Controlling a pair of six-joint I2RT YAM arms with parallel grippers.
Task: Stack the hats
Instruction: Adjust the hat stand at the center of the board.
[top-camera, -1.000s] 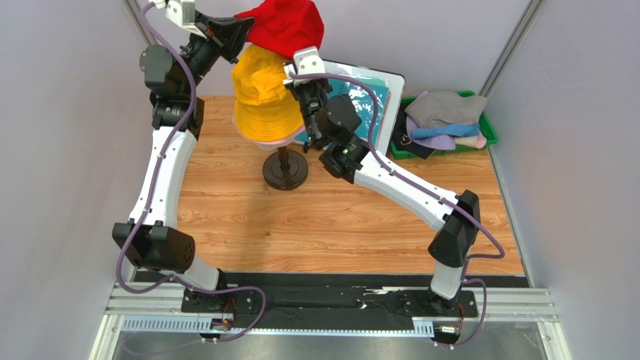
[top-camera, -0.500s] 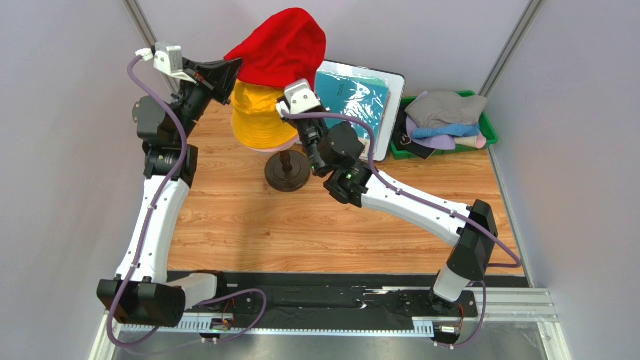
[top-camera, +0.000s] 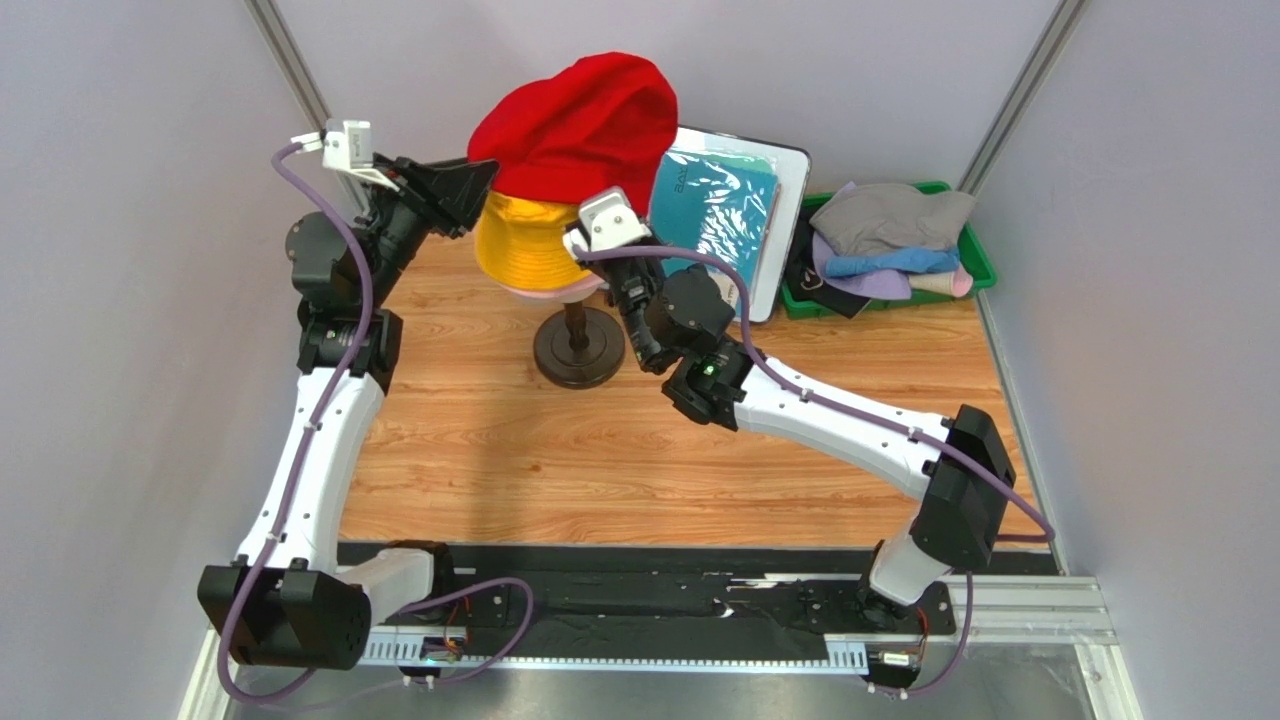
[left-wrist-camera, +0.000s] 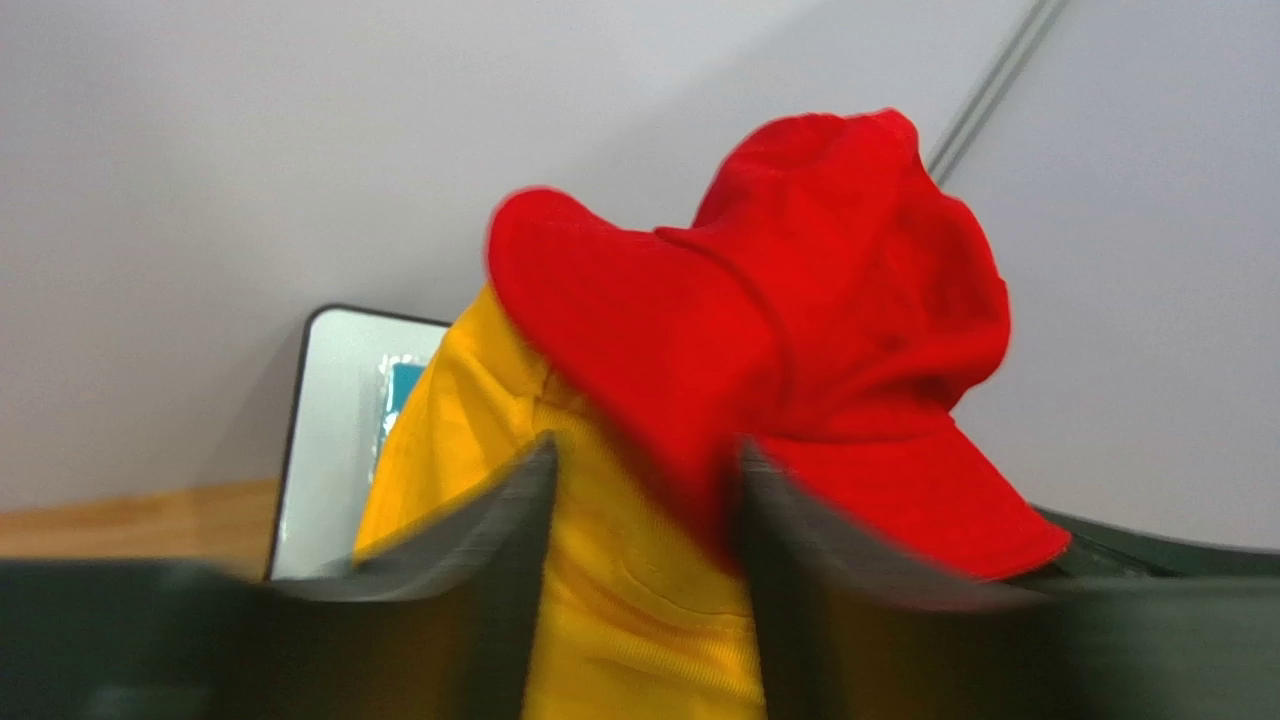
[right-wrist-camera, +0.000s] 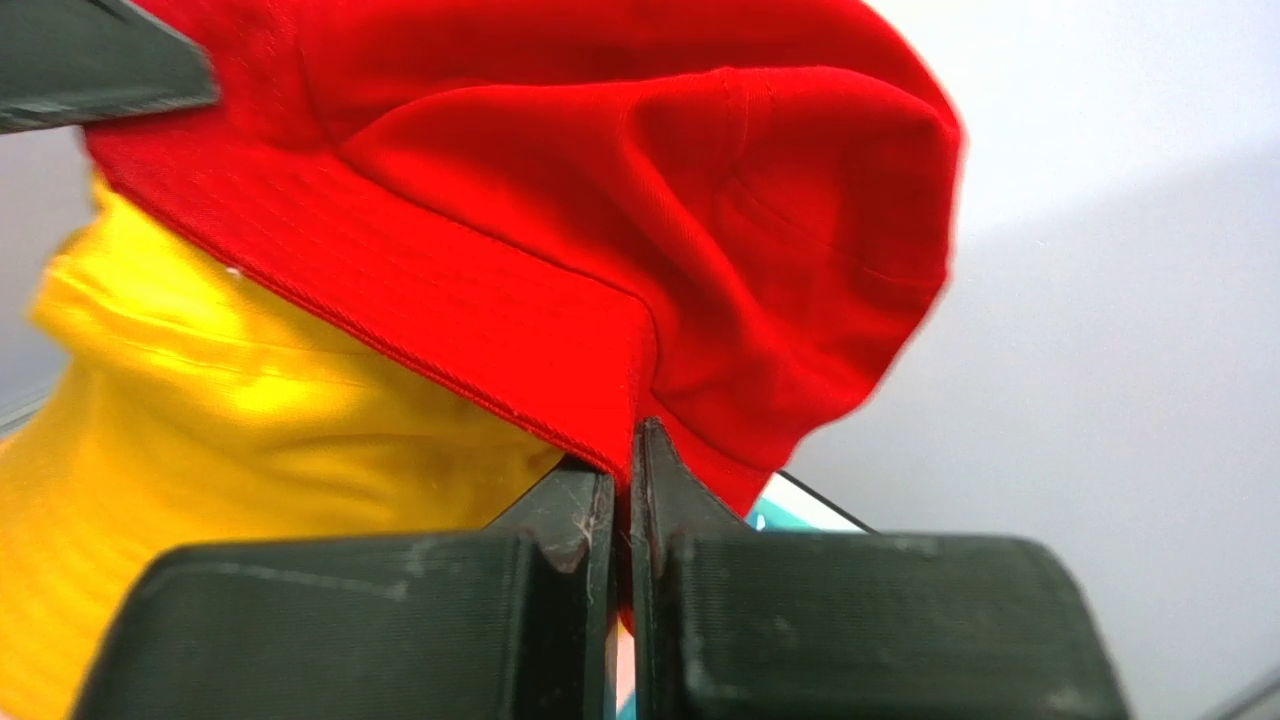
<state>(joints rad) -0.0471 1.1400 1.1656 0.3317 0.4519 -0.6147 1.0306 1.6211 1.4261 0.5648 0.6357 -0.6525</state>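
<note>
from above we are seeing the whole table. the dark round base (top-camera: 577, 350) is standing on the wood, the yellow hat (top-camera: 529, 248) is sitting high over it, and the red hat (top-camera: 579, 120) is lying on top of the yellow one, well above the base. only this view is showing a thin pink hat (top-camera: 553, 297) rim peeking out under the yellow one. it is also the only one showing the whole teal sheet (top-camera: 718, 195) leaning behind and right of the base, and the green bin (top-camera: 980, 267) well to the right of the base with a heap of more hats (top-camera: 887, 240).

the left wrist view is giving us what the top view is hiding. the left gripper (left-wrist-camera: 643, 458) is standing partly open, its fingers apart, with the red brim hanging into the gap and yellow cloth showing beside it. we cannot tell whether either finger is touching the brim. the right wrist view is showing the right gripper (right-wrist-camera: 624, 450) closed tight, nipping the lower edge of the red brim.

the red hat is tilting. its crown is pointing up and back, to the right of the base, and its opening is facing down onto the yellow hat. its long axis is running along the brim, from the left gripper left of the base across to the right gripper just right of it.
</note>
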